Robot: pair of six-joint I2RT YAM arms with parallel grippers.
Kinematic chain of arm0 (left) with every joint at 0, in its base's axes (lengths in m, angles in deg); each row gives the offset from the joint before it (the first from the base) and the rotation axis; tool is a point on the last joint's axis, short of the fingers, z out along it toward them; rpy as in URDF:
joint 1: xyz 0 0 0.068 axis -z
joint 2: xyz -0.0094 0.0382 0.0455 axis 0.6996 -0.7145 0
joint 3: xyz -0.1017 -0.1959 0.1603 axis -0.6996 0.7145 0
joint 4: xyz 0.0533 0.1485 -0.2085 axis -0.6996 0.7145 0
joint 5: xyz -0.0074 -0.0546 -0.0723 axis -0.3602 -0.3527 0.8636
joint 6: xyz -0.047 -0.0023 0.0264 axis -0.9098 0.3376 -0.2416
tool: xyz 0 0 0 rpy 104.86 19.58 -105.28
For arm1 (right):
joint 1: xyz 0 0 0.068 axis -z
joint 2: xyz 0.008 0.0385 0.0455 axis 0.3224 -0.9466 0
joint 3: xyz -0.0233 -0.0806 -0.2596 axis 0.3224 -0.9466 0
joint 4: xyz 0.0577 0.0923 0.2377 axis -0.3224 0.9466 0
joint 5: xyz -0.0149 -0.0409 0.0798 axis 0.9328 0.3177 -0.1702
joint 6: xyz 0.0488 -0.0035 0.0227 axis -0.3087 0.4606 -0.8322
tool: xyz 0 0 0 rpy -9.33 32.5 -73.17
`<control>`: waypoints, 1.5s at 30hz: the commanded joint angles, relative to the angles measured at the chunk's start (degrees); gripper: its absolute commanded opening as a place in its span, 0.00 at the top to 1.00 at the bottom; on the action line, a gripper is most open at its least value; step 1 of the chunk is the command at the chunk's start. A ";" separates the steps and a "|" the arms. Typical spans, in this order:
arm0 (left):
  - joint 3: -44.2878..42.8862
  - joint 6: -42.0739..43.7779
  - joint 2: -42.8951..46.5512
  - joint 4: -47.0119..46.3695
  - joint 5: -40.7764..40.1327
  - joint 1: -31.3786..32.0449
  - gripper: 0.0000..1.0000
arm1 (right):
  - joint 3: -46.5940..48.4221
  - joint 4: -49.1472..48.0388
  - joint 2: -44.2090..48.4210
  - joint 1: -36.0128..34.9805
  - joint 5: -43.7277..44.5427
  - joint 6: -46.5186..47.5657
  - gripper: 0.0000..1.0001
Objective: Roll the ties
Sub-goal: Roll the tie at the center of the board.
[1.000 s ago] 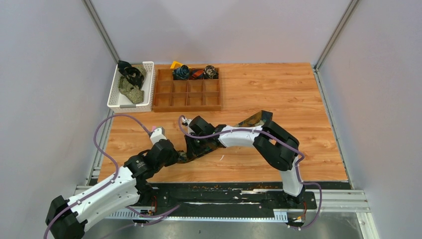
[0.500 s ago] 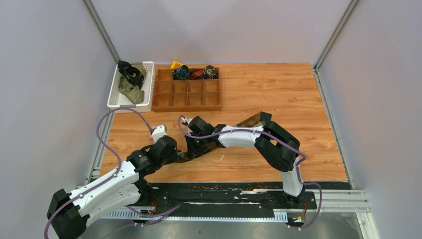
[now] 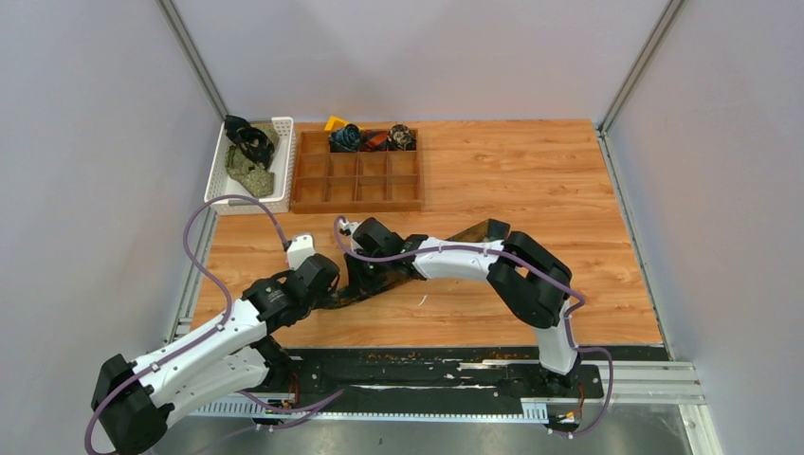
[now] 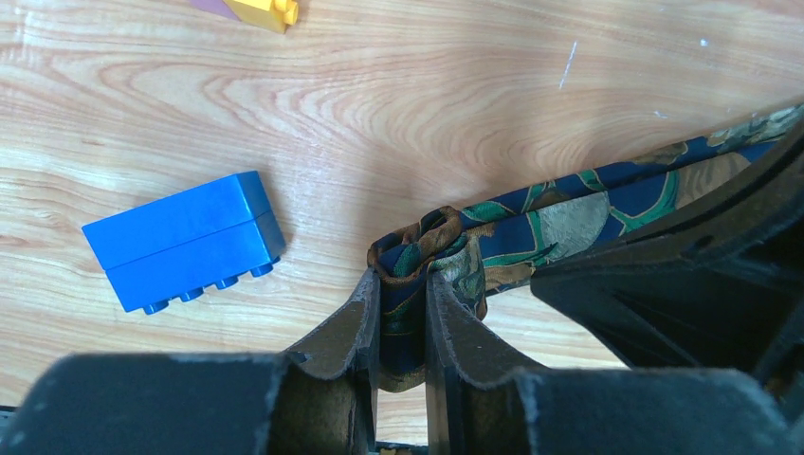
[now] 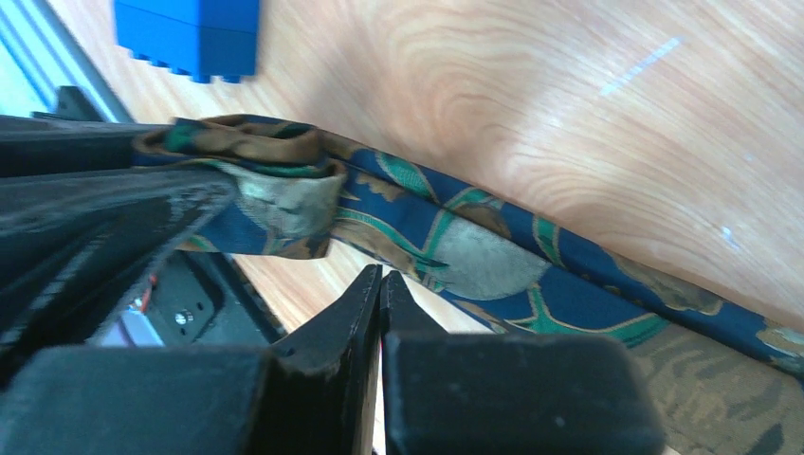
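1. The left claw (image 4: 403, 284) is clamped on the rolled start of a tie (image 4: 588, 204). The navy fabric with green and tan figures is pinched between its two fingers, and a small coil bulges just past the tips.
2. From that coil the rest of the tie runs flat along the wooden table (image 4: 455, 104) toward the right of the left wrist view, where it passes behind the black body of the other arm.
3. The right claw (image 5: 380, 277) is clenched, with its fingers pressed together and nothing between them. Its tips sit just beside the flat strip, close to the coil. Whether they touch the cloth cannot be told.
4. A blue block (image 4: 185, 242) lies on the table near the coil but apart from it. A yellow block (image 4: 264, 9) shows at the top edge of the left wrist view.
5. Seen from above, both claws meet at the near-left part of the table.
6. At the far left corner a white basket (image 3: 248, 201) holds loose ties (image 3: 248, 156). Just beside it stands a wooden tray (image 3: 358, 180) with many compartments — rolled ties (image 3: 347, 138) fill part of its back row.
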 commanded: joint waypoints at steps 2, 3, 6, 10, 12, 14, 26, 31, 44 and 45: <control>-2.23 1.37 -1.08 0.28 -1.77 -0.22 1.00 | 4.64 -4.95 -0.73 -1.30 -3.90 -2.16 0.97; -2.30 1.36 -1.18 0.27 -1.82 -0.22 1.00 | 5.05 -5.14 -1.46 -1.38 -4.20 -2.35 0.97; -2.46 1.55 -1.18 0.37 -1.86 -0.22 1.00 | 5.93 -6.15 -3.34 -1.55 -5.21 -3.13 0.97; -2.93 1.81 -1.38 0.64 -1.84 -0.22 1.00 | 7.45 -7.04 -5.92 -2.04 -6.02 -3.94 0.98; -3.31 2.11 -1.68 0.90 -1.77 -0.22 1.00 | 8.32 -7.25 -7.29 -2.35 -6.47 -4.26 0.98; -3.88 2.38 -2.11 1.32 -1.77 -0.22 1.00 | 9.01 -7.67 -8.18 -2.52 -6.93 -4.56 0.98; -7.74 5.49 -8.12 2.33 0.08 -0.22 1.00 | 8.41 -13.43 -9.03 -2.49 -10.46 -6.83 0.99; -7.26 5.79 -13.59 -1.37 2.51 -0.22 1.00 | 4.95 -15.13 -7.70 -1.62 -10.84 -6.88 0.99; -7.01 5.34 -22.50 -6.89 3.35 -0.13 1.00 | -3.12 -14.07 -0.06 0.78 -7.56 -4.51 0.99; -7.00 5.25 -22.83 -7.13 3.40 -0.13 1.00 | -3.75 -13.61 1.25 0.93 -6.98 -4.16 0.99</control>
